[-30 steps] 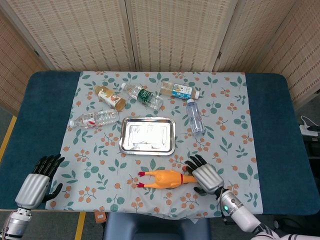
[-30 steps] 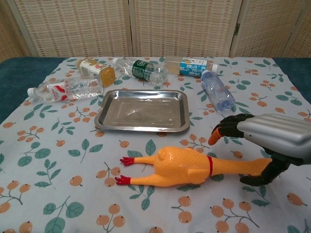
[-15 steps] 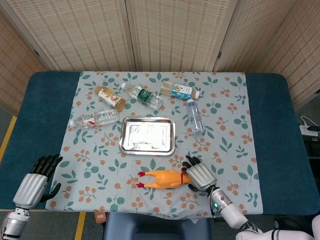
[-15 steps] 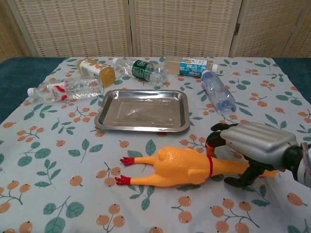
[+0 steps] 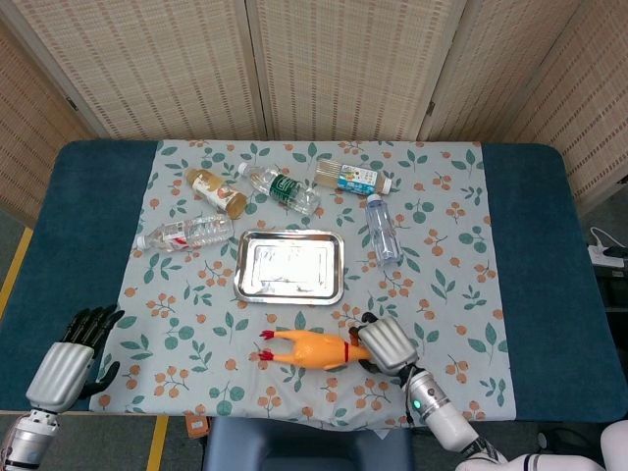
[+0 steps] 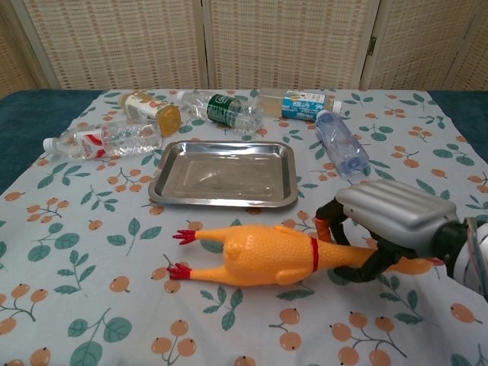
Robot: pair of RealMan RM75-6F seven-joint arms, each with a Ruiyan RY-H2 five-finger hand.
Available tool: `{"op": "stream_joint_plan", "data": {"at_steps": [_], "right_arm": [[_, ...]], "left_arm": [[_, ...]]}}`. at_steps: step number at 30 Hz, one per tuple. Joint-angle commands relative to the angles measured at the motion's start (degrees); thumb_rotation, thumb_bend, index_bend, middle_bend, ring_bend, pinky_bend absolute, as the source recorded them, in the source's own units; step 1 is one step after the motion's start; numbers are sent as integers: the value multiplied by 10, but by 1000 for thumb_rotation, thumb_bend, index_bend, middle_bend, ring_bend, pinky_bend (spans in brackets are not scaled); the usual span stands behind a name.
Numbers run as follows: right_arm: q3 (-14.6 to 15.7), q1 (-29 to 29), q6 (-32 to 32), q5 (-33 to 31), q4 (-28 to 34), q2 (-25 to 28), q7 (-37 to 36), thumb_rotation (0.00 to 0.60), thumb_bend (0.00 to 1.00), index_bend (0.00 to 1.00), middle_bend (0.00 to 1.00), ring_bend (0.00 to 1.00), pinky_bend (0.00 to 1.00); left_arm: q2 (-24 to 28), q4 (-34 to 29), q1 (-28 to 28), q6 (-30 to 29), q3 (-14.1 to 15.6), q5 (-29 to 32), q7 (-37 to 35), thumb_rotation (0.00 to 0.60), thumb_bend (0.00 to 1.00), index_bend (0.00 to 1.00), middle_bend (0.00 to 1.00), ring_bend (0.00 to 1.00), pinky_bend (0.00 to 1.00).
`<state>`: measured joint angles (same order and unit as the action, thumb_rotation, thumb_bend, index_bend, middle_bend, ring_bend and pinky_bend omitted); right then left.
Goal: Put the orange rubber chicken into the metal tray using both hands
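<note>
The orange rubber chicken (image 5: 306,348) lies on its side on the floral cloth just in front of the metal tray (image 5: 289,266), red feet pointing left. My right hand (image 5: 383,344) grips its neck, fingers curled over the top and thumb underneath. The chest view shows the chicken (image 6: 255,257) and the right hand (image 6: 389,219) closing around the neck past the red collar, with the empty tray (image 6: 225,174) right behind. My left hand (image 5: 75,356) hovers at the table's front left edge, fingers spread, holding nothing, far from the chicken.
Several bottles lie behind and beside the tray: a clear one (image 5: 186,234) at the left, a brown-filled one (image 5: 217,191), a green-labelled one (image 5: 283,188), a blue-labelled one (image 5: 351,178) and a clear one (image 5: 383,229) at the right. Wicker screens stand behind the table.
My right hand has closed in on the chicken's neck and moved left, dragging the chicken leftward and closer to the tray. The left hand has barely moved.
</note>
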<state>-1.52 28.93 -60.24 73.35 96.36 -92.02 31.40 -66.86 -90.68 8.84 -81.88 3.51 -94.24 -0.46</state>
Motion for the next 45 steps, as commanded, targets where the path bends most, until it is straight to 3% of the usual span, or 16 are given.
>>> {"op": "stream_joint_plan", "data": {"at_steps": [1,8,12,18,22,25,28,35,40,45], "right_arm": [[-9,3,-9,20,17,8,-27,600,278,933,682,793,1000],[-33,15,-13,34,47,20,-60,600,278,933,684,803,1000],[-52,26,-12,29,65,18,-65,600,278,933,684,803,1000],[-78,43,-7,9,92,7,-80,600,278,933,685,804,1000],[-83,46,-8,5,99,6,-84,600,278,933,685,803,1000],[-96,57,-1,-11,116,9,-84,600,278,933,685,803,1000],[-104,65,-1,-28,120,7,-73,600,278,933,685,803,1000],[-111,83,1,-58,117,-9,-61,600,278,933,685,803,1000],[-107,92,1,-69,116,-15,-51,600,278,934,686,803,1000],[-103,92,-10,-68,117,-13,-51,600,278,935,687,803,1000]], "left_arm": [[-1,0,1,-1,5,-12,-6,600,415,0,0,0,48],[-42,31,3,-57,2,-67,-70,600,419,0,15,14,136],[-42,17,24,-48,6,-90,-126,600,406,0,30,32,189],[7,-89,88,73,13,-67,-149,600,381,0,4,27,200],[22,-118,110,116,12,-50,-154,600,374,0,0,7,193],[51,-166,163,208,14,-29,-206,600,359,0,0,0,162],[67,-186,190,243,9,-22,-225,600,339,0,0,0,113],[42,-199,217,265,-19,11,-192,600,322,0,0,0,61],[25,-190,240,288,-52,71,-171,600,321,0,0,0,49],[8,-163,241,270,-70,100,-134,600,324,0,0,0,47]]}}
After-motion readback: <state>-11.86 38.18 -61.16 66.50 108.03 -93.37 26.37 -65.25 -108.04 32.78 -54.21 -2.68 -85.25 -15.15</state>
